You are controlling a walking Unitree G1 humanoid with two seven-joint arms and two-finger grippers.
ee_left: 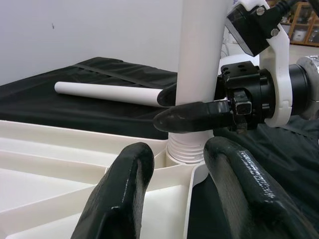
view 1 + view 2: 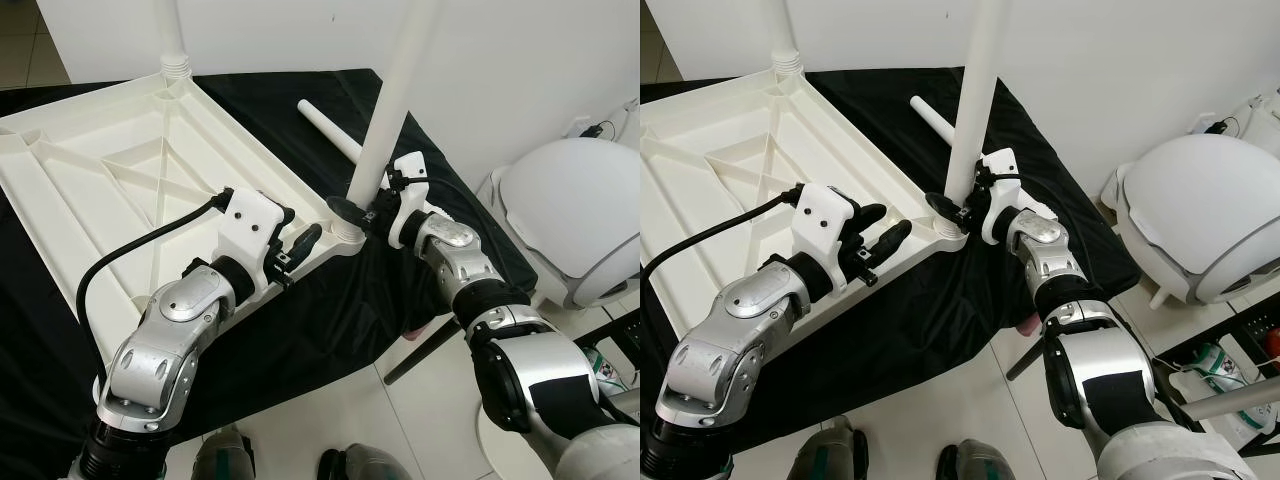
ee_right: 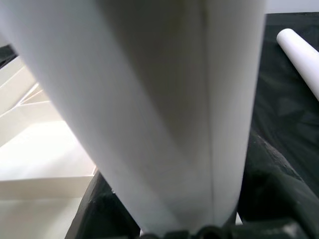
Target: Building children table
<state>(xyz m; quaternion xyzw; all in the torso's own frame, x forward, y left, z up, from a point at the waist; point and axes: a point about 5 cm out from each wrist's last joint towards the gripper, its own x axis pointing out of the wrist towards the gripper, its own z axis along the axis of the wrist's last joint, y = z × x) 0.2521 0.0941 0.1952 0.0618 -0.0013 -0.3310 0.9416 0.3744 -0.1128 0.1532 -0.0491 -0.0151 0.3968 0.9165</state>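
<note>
Leg (image 2: pixel 392 110) upright, long axis vertical, threaded foot in corner socket (image 2: pixel 348 234) of upturned tabletop (image 2: pixel 120 160), clasped low by right gripper (image 2: pixel 362 208) from 3 o'clock; left gripper (image 2: pixel 296 250) spread empty at 9 o'clock

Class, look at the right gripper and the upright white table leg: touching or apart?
Touching. In the left wrist view the right gripper has a black finger pressed across the upright leg just above its threaded base; the right wrist view shows the leg between its jaws.
</note>
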